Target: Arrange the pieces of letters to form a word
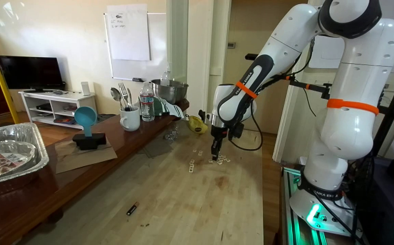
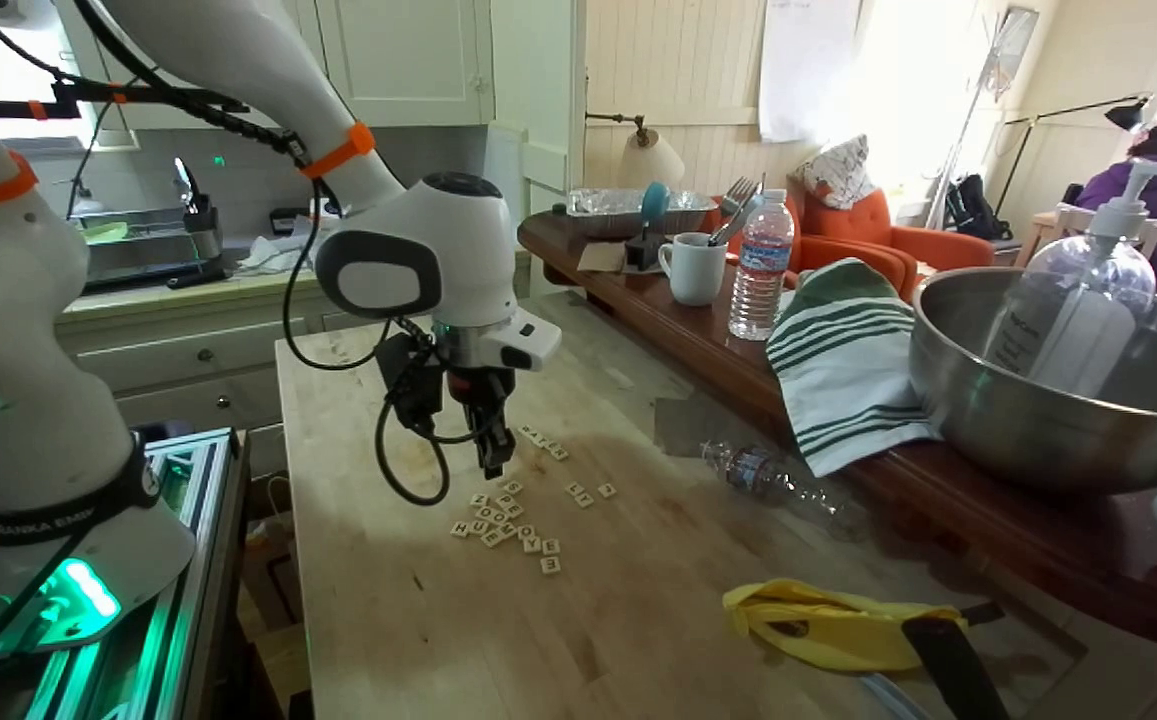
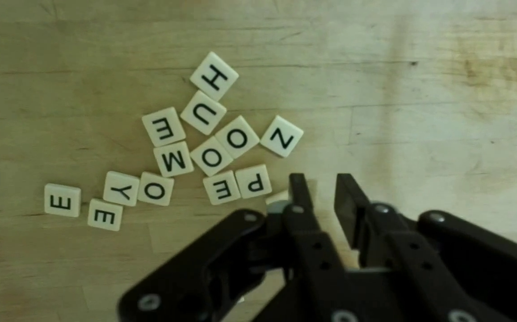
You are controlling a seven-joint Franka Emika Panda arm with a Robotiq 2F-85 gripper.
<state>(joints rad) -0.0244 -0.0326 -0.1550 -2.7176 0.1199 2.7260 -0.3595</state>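
1. Cream-coloured square letter tiles (image 3: 212, 157), marked in black, are loosely clustered on a pale wooden tabletop (image 3: 441, 156); nearby, a short straight row of cream tiles (image 2: 547, 446) is seen in both exterior views.
2. At the cluster's edge, a black two-fingered gripper (image 3: 321, 181) is positioned, its jaws parted by a narrow gap with no tile seen between them.
3. Tile-picking is apparently in hand; one cream tile (image 3: 278, 197) is partly hidden by the gripper.
4. Next, a single tile presumably must be straddled, gripped and carried to the row.
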